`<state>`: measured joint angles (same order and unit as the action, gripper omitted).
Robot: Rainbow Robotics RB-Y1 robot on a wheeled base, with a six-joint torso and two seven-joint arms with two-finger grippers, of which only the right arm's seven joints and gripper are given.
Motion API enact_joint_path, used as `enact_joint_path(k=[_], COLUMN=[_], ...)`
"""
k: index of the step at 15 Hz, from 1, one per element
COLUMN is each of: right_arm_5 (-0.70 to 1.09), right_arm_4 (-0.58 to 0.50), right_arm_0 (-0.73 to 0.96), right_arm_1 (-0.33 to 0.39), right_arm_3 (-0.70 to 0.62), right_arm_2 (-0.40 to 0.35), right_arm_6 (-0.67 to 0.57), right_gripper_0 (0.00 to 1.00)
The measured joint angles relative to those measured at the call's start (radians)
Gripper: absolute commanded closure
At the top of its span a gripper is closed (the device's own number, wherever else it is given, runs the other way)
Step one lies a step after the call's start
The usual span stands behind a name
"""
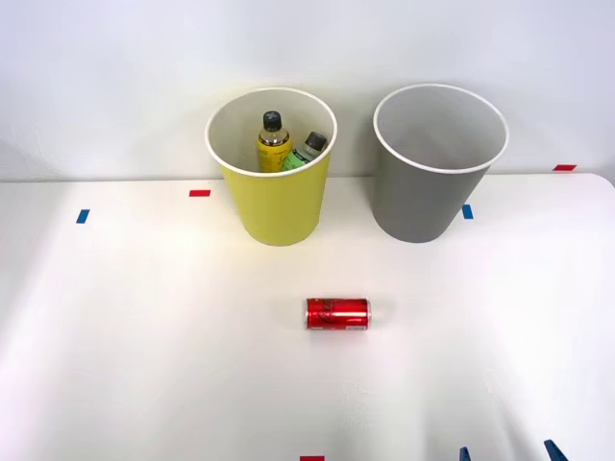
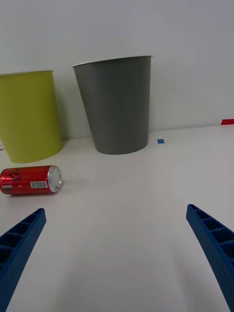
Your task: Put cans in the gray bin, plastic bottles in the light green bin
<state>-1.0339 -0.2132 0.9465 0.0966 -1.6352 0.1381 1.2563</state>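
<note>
We see a white desk [image 1: 144, 365] carrying the light green bin [image 1: 279, 206], the gray bin [image 1: 423, 206], a red can [image 1: 337, 314] on its side, and tape marks [image 1: 200, 193].

red can [image 2: 31, 180] with a barcode patch and white markings, no words legible anywhere

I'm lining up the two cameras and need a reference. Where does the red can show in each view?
Front view: the red can lies on its side on the white table, in front of the gap between the two bins.
Right wrist view: the can lies near the light green bin's base, beyond one blue finger.
Shared landmark: the gray bin.
</note>
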Motion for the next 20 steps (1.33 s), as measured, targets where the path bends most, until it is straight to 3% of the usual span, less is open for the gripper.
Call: enact_joint_path(k=[7,11,16,20], right_arm_5=[0.010,0.021,0.292,0.636], right_arm_4=[0.002,-0.024,-0.121,-0.117], right_arm_0=[-0.013,-0.030,-0.034,-0.069], right_arm_1=[0.001,0.048,0.224,0.422], right_arm_3=[0.025,-0.016,-0.257,-0.458], right_arm_2=[-0.003,-0.029,-0.026,0.047], right_arm_6=[0.000,0.023,0.017,0.008], right_gripper_0=[0.00,0.00,0.00,0.00])
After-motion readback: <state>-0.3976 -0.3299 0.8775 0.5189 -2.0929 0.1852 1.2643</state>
